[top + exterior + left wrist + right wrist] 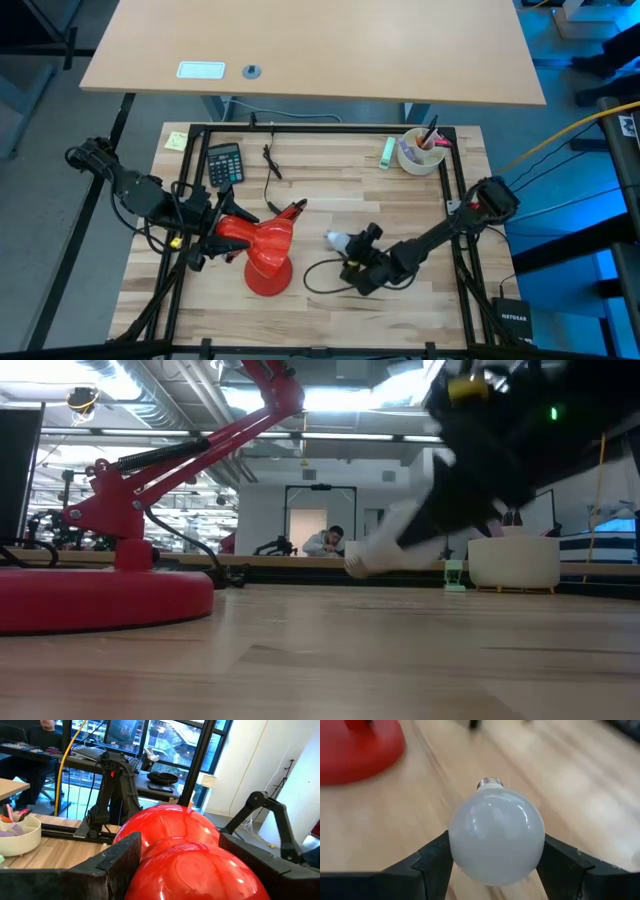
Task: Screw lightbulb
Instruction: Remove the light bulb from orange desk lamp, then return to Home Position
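Observation:
The red desk lamp stands on its round base [268,277] at the table's left middle; the base also shows in the low view [100,598]. My left gripper [215,235] is shut on the lamp's rounded red shade [236,228], which fills the left wrist view [185,860]. My right gripper [350,250] is just right of the lamp and shut on the small white lightbulb [335,240]. The bulb's silvery screw base [490,783] points away from the gripper, toward the lamp. My left gripper holds the shade's rounded body [150,865] between its two fingers [120,860], one on each side. It comes level from the table's left side. The shade is held up off the table. My right gripper pinches the bulb's white globe at its widest part [457,845] between its two fingers [430,860]. It comes slanting from the table's right and far side. The bulb is lifted clear of the table [375,555], its screw base forward.
A black calculator [224,163] and a yellow note [176,140] lie at the far left. A white bowl of pens [422,152] and a green item [386,150] are at the far right. A black cable [315,275] loops beside the lamp base.

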{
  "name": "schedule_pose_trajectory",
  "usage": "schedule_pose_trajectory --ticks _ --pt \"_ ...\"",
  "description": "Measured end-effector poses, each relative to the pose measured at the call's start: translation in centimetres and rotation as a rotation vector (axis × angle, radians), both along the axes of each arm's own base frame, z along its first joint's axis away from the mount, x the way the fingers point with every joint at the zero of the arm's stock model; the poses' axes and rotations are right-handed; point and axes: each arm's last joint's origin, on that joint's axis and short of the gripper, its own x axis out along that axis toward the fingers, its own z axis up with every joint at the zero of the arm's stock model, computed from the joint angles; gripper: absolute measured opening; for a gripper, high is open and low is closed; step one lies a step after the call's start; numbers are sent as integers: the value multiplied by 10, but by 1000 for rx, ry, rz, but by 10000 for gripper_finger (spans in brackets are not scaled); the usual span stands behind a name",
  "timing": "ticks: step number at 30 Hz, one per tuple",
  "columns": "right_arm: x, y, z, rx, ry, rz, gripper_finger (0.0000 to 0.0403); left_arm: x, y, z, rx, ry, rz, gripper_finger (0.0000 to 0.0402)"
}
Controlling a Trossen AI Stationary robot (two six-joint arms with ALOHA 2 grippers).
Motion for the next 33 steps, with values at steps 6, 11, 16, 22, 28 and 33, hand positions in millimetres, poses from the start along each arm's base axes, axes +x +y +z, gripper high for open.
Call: schedule_pose_trajectory --ticks 6,11,16,22,28,33 --pt "-13 -24 -24 13 54 -84 248 0 0 0 3 0 0 253" --pt "-14 -37 -32 46 59 -112 258 0 0 0 -3 2 0 253" --pt "-11 -45 -34 106 88 -110 306 0 0 0 -7 3 1 253" --pt "-9 -47 -36 208 158 -71 359 0 0 0 -36 4 2 266" --pt "-4 -44 -21 188 212 -45 364 -2 1 0 -34 4 1 320" --pt "-7 -44 15 201 250 -17 357 -17 11 9 -60 -35 -11 346"
